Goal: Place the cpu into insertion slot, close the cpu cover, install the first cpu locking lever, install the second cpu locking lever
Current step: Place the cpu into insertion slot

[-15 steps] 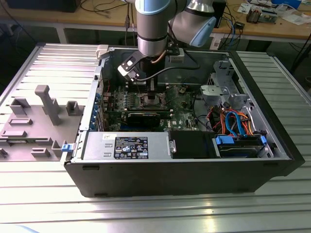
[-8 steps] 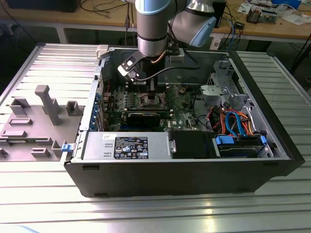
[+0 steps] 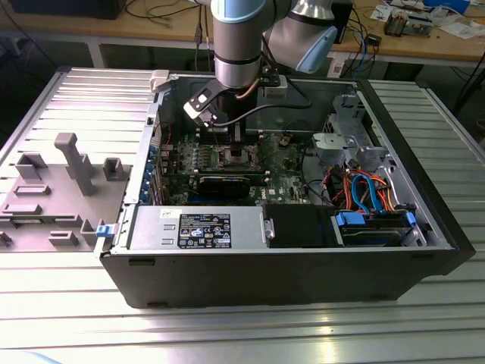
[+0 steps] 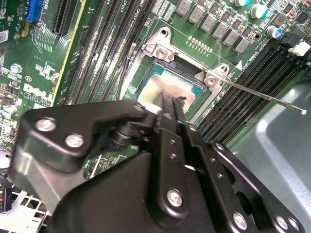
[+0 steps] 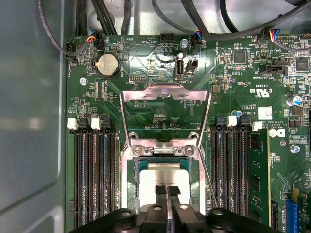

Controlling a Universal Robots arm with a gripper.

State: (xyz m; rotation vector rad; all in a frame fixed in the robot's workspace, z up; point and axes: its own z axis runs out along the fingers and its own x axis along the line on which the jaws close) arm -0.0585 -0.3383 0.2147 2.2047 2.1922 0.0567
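Jaws drawn narrow, the gripper (image 5: 167, 190) hung directly over the cpu (image 5: 163, 174) seated in the insertion slot (image 5: 130, 180), cpu cover (image 5: 165, 94) open.

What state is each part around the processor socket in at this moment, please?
cpu: seated flat in the insertion slot.
insertion slot: filled by the cpu, uncovered.
cpu cover: flipped open, lying back away from the slot.
locking lever: released, angled out past the memory slots.
gripper: shut, tips at the cpu's top.
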